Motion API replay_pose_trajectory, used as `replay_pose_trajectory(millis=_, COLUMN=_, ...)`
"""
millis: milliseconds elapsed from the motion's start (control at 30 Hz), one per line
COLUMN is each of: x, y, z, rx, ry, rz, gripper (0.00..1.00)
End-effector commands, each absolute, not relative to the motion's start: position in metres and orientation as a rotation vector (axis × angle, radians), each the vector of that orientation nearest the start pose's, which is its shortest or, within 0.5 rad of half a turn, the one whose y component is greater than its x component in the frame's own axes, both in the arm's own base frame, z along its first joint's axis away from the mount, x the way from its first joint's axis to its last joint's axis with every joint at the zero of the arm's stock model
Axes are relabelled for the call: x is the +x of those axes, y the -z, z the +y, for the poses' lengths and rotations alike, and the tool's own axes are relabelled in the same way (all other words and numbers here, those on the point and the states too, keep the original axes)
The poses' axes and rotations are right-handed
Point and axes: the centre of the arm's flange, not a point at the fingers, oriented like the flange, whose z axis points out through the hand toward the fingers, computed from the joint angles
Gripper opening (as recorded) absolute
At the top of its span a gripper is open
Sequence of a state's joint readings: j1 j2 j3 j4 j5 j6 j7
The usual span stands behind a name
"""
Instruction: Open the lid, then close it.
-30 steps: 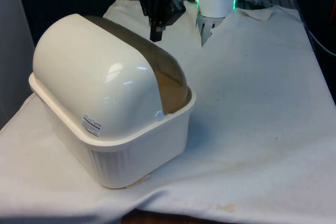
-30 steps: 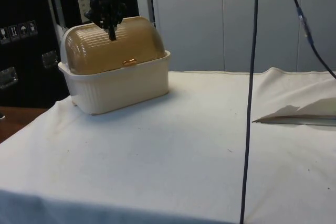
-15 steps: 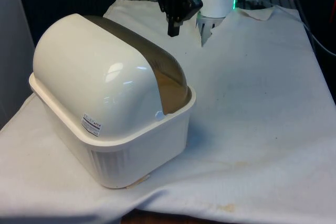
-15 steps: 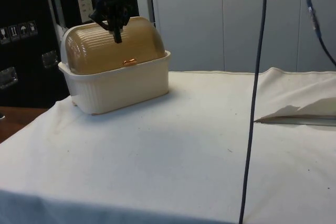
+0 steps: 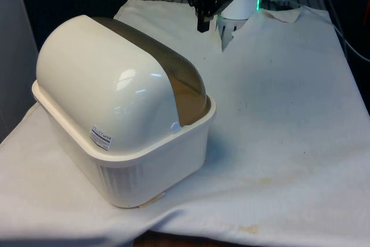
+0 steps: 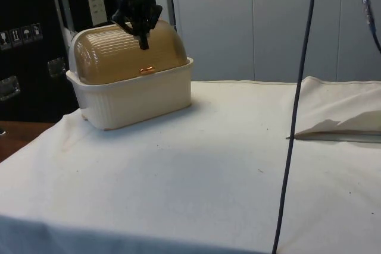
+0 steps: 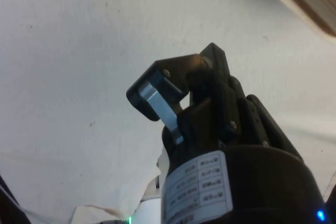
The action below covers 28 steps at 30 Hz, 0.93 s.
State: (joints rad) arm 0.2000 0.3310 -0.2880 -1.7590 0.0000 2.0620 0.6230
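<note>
A: Where's the bread box [image 5: 124, 125] at this frame?
B: On the tabletop [image 5: 277, 120], in the front view at about 8 o'clock from the cloth's centre. Cream base, tinted brown lid [image 6: 128, 55]. In the side view the lid sits down over the base with its small handle [image 6: 147, 71] at the rim, so I read it as closed.

A: Gripper [image 5: 203, 24]?
B: In the air, touching nothing. In the front view it hangs near the far end of the tabletop, at about 1 o'clock from the box. One second ago it was close above the lid's far edge; half a second ago it was already clear of it; now it is further off again towards the front view's right. The side view [image 6: 143, 43] agrees, with the tip shifting along the lid's front face away from the box's left half.

A: Jaws?
B: Closed on nothing. In the wrist view [image 7: 173, 111] the fingers sit together, nothing between them, bare cloth behind.

A: Reading for the task?
B: Judgement only: lid down, handle free, gripper retreating. Either the open-close cycle is finished, or no grasp has been made yet. These frames can't separate the two. If it is unfinished, the next move needs the jaws opened and brought back to the handle.
</note>
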Motion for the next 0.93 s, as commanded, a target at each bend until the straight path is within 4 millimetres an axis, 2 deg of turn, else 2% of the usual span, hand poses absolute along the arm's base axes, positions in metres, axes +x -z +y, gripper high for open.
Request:
replay_pose_trajectory(millis=0, x=0.636, y=-0.384, z=-0.042, rx=-3.041, ry=0.012, rz=1.1, gripper=0.0)
replay_pose_trajectory(millis=300, x=0.616, y=-0.377, z=-0.037, rx=-3.024, ry=-0.036, rz=1.026, gripper=0.0)
replay_pose_trajectory(millis=900, x=0.595, y=-0.371, z=-0.04, rx=-3.045, ry=-0.095, rz=0.934, gripper=0.0)
